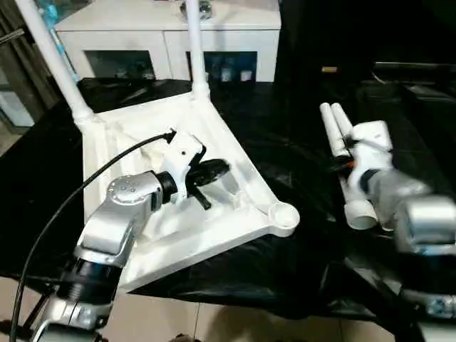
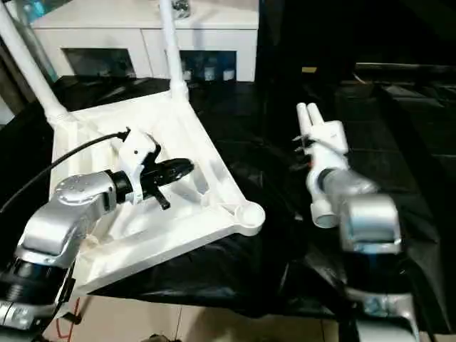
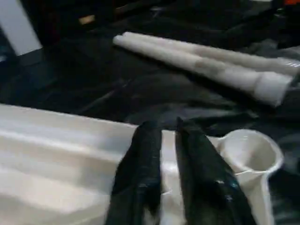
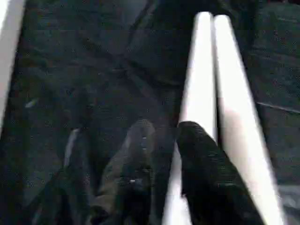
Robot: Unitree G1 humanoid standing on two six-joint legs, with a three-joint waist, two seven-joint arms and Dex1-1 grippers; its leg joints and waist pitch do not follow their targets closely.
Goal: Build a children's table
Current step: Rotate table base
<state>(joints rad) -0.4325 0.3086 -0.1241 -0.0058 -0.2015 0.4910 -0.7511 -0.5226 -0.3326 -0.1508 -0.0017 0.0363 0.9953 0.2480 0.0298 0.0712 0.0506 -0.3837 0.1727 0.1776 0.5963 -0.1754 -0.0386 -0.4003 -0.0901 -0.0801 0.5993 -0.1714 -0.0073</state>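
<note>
Your tabletop (image 1: 178,214) lies ribbed underside up on the black-covered bench (image 1: 285,278), left of centre, two legs (image 1: 194,43) already standing in its far sockets. The two loose legs (image 4: 220,93) lie side by side on the right. They look light, stiff and smooth, likely slippery. Take one near its thick end.

The left gripper (image 3: 169,136) hovers over the tabletop near the empty socket (image 3: 248,152), fingers slightly parted, empty. The right gripper (image 4: 164,136) hangs beside the loose legs, fingers parted, holding nothing.

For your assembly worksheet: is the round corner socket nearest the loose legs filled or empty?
Empty. The corner socket shows an open, hollow cup, while two loose legs lie on the black cover beside the tabletop.
</note>
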